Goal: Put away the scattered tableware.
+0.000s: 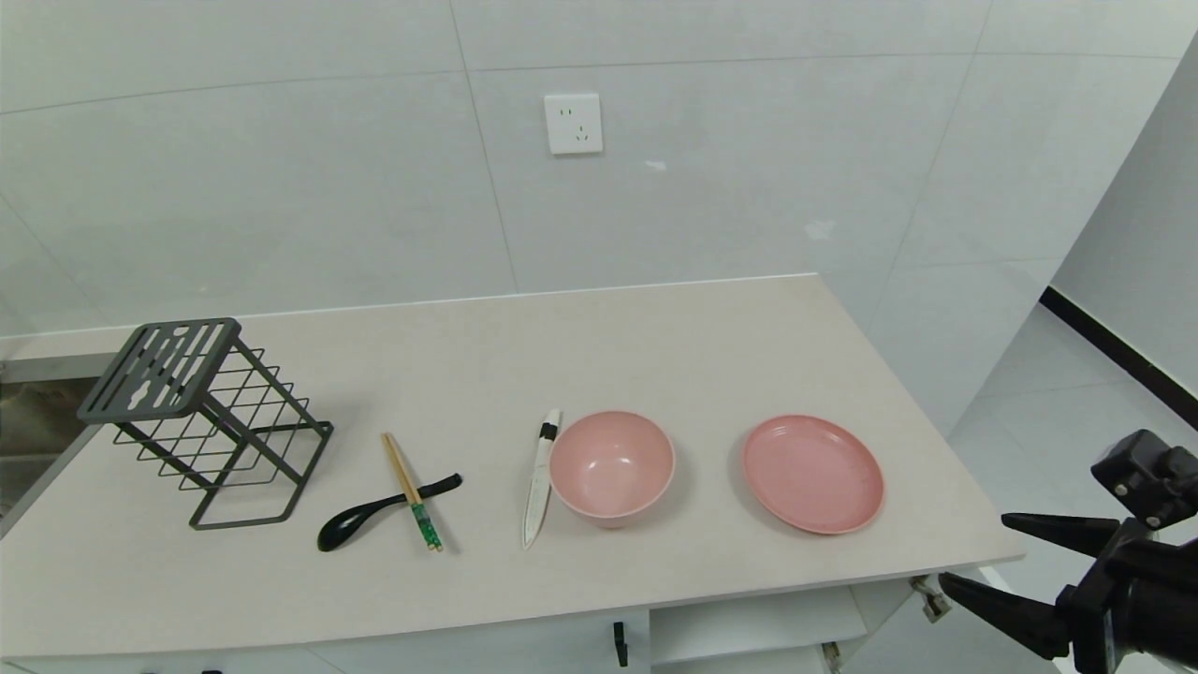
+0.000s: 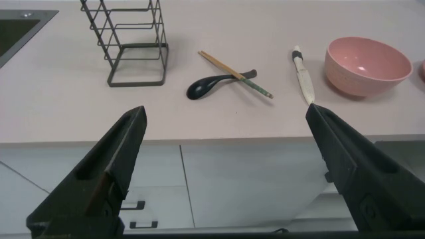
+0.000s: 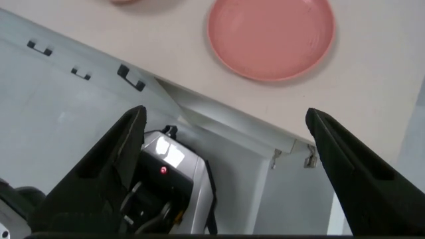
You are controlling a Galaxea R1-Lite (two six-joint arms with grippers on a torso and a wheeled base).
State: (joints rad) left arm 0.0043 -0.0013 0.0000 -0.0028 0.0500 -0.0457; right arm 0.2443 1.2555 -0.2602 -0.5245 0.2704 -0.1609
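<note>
One long beige tabletop carries everything. The stuff sits in a loose row along the front half, and a wide strip of tabletop runs between that row and the wall. At the left end there's a sink just past the edge.

Biggest thing on it is the dark wire rack. It stands near the left edge, close to the sink, with a small gap between it and the cutlery.

Both grippers are off the tabletop. The left gripper hangs in front of the front edge, higher than the surface, with its jaws spread wide and nothing between them. The right gripper sits out past the front right corner, also spread wide and holding nothing. In its own wrist view the corner and the plate are just beyond it.

The pink plate lies flat near the right edge, with a strip of bare top between it and the front edge. The pink bowl is upright and well apart from the plate, about mid-tabletop. The knife lies just beside the bowl on its left, tip toward the front edge. I can't tell if they touch. Further left, the chopsticks lie crossed over the handle of the black spoon.
</note>
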